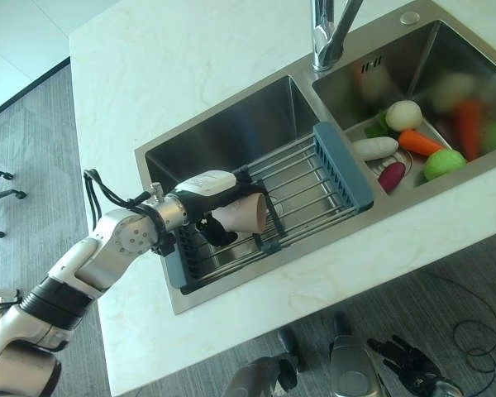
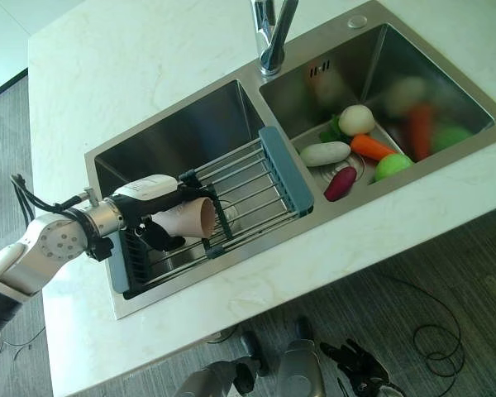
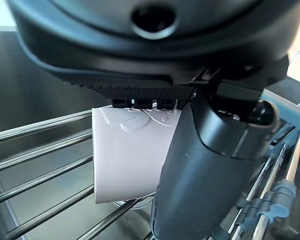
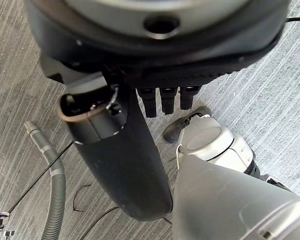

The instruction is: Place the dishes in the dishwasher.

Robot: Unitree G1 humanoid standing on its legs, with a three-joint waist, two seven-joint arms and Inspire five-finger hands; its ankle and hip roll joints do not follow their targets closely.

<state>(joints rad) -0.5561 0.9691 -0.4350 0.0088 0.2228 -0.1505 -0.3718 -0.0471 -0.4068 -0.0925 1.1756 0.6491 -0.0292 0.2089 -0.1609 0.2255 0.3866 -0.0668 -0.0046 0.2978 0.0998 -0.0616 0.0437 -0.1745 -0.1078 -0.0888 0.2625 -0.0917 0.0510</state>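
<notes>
A pale pink cup (image 1: 246, 213) lies on its side over the wire dish rack (image 1: 314, 186), which spans the left sink basin (image 1: 223, 132). My left hand (image 1: 200, 201) is open around the cup, its white-covered back and dark fingers on top and its dark thumb beneath. In the left wrist view the cup (image 3: 130, 155) shows past the thumb (image 3: 205, 165), just above the rack's bars. My right hand (image 1: 409, 364) hangs low in front of the counter, near the floor, with relaxed fingers and nothing in it.
The right basin (image 1: 413, 58) holds vegetables: a white radish (image 1: 374, 148), a carrot (image 1: 420, 142), a green fruit (image 1: 443, 163) and a purple piece (image 1: 391, 175). A chrome faucet (image 1: 326, 33) stands behind the divider. Pale marble countertop (image 1: 174, 66) surrounds the sink.
</notes>
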